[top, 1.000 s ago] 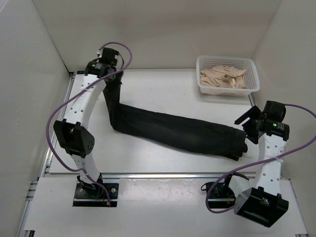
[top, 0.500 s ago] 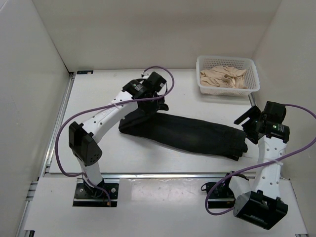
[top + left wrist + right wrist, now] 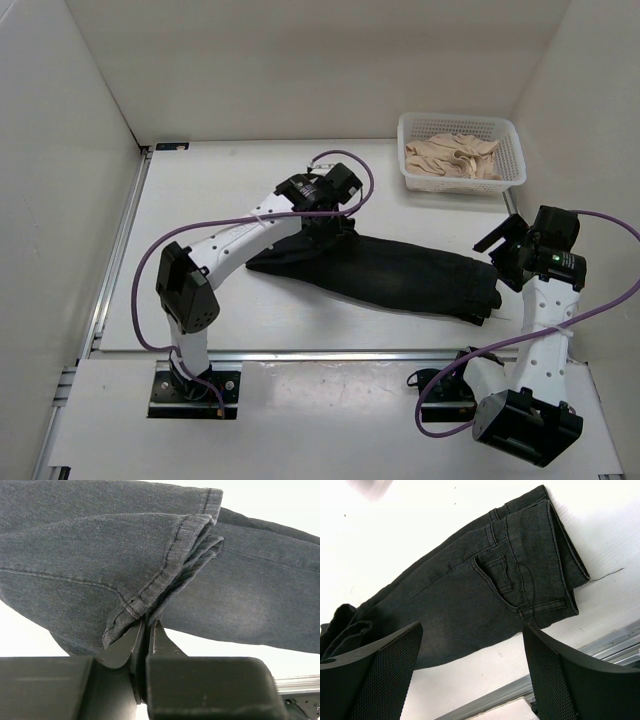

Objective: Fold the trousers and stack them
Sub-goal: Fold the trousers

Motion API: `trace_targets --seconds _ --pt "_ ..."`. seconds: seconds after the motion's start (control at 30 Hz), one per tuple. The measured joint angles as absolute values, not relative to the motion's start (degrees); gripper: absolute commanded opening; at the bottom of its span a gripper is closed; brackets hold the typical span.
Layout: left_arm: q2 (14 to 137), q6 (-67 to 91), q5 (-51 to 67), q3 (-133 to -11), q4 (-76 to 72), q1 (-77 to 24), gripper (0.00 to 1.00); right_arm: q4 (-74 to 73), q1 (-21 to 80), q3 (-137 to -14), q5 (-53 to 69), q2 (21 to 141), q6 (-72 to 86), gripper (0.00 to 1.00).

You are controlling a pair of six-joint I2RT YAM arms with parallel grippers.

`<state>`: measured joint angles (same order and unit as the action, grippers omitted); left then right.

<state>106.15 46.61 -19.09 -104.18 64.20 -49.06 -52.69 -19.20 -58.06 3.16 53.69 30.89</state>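
Left wrist view: what is gripped there?

The leg hems [image 3: 175, 555] of the trousers [image 3: 250, 595] are pinched between the clenched fingers of the left gripper [image 3: 146, 630]. The cuffs are bunched just beyond the fingertips, and a lower layer of leg is seen spread beneath them on the table [image 3: 270, 495].

Where is the rest of the garment found?

It is laid flat, stretched from under the left fingers toward the right gripper [image 3: 472, 627]. The waistband [image 3: 562, 545] is seen directly below the right fingers, which are spread wide with nothing between them.

How is the cloth expected to handle?

It is judged to be soft but fairly heavy denim. It can be draped or dragged, not pushed, and it is likely to sag between holds. The thick stitched hems are unlikely to slip, so they are best pinched there with both layers together. The waistband end may be taken at a corner so the fold lands square.

Is anything else noted?

A white basket [image 3: 460, 186] of beige cloth [image 3: 450, 155] is set well beyond the right fingers, apart from the trousers.
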Motion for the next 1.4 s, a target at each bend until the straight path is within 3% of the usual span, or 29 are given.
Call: trace_targets --seconds 0.37,0.63,0.7,0.73,0.77,0.87,0.97,1.1,1.13,1.27,1.37,1.4 --pt "109.51 46.78 -20.78 -114.13 66.17 -45.3 0.1 -53.12 -18.63 -58.06 3.16 54.0 30.89 0.85" --pt "108.57 46.17 -20.53 -109.03 62.85 -43.33 0.1 -53.1 -18.63 -58.08 2.96 54.04 30.85 0.85" --pt "108.57 46.3 -18.22 -105.32 60.75 -45.63 0.24 -53.12 -18.63 -58.08 2.96 54.06 30.85 0.85" --pt "108.57 46.06 -16.21 -103.24 59.68 -47.09 0.56 -53.12 -18.63 -58.06 2.94 54.06 30.85 0.85" --pt "108.97 45.3 -14.0 -101.49 58.85 -48.66 0.71 -53.15 -18.57 -58.08 2.87 54.06 30.85 0.85" --pt "111.31 43.44 -8.32 -99.13 57.87 -54.02 0.91 -53.15 -18.24 -58.08 2.46 54.06 30.83 0.86" --pt "112.29 41.87 -5.74 -98.48 59.55 -57.63 0.89 -53.19 -17.82 -58.06 2.04 54.06 30.85 0.86" --pt "108.86 39.88 -4.91 -98.52 61.14 -53.39 0.71 -53.23 -17.58 -58.08 2.15 54.39 30.76 0.86" --pt "107.53 39.29 -4.8 -98.61 61.34 -50.76 0.54 -53.23 -17.47 -58.08 2.26 54.5 30.57 0.86" --pt "101.84 36.75 -5.48 -98.98 61.19 -37.28 0.1 -53.15 -16.75 -58.08 3.4 54.59 29.12 0.78" --pt "100.42 34.41 -6.5 -99.26 61.58 -29.39 0.17 -52.66 -15.53 -58.08 5.69 55.11 27.27 0.51" --pt "100.95 33.52 -6.68 -99.81 62.0 -28.75 0.33 -52.34 -14.9 -58.08 6.92 55.61 26.57 0.37"
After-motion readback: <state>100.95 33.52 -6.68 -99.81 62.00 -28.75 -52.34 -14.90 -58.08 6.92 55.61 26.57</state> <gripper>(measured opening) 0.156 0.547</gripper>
